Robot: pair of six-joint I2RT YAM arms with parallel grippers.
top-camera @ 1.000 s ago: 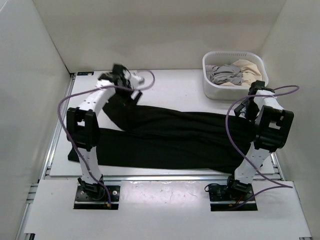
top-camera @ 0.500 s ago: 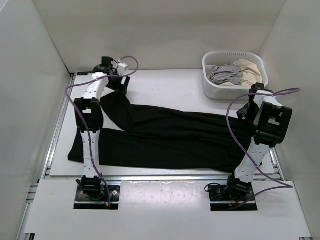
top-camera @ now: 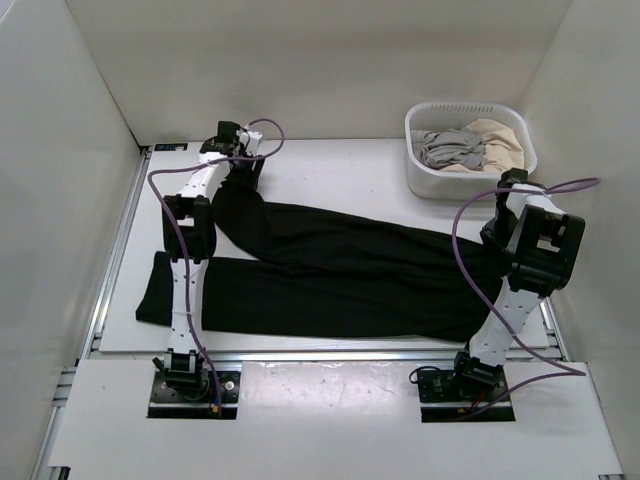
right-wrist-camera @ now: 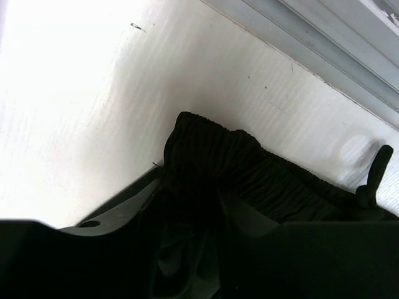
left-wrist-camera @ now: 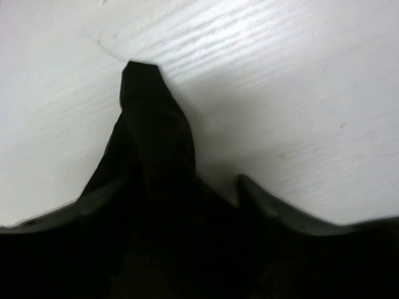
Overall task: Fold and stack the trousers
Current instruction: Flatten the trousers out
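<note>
My left pincer (left-wrist-camera: 184,180) stands open astride a trouser leg end (left-wrist-camera: 146,93), far left on the surface (top-camera: 340,180). The black trousers (top-camera: 350,275) lie spread flat across it. My right pincer (right-wrist-camera: 193,190) straddles the waistband (right-wrist-camera: 249,162); I cannot tell whether it grips.

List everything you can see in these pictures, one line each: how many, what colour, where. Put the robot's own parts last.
trousers: one pair, black, spread across the table, waist to the right
basket: one, white, far right corner
grey garment: one, grey, in the basket
beige garment: one, beige, in the basket beside the grey one
table: one, white
cables: two, purple, one along each arm
arms: two, white and black, bases at the near edge
left gripper: one, dark, at the far trouser leg's end
right gripper: one, dark, at the waistband
</note>
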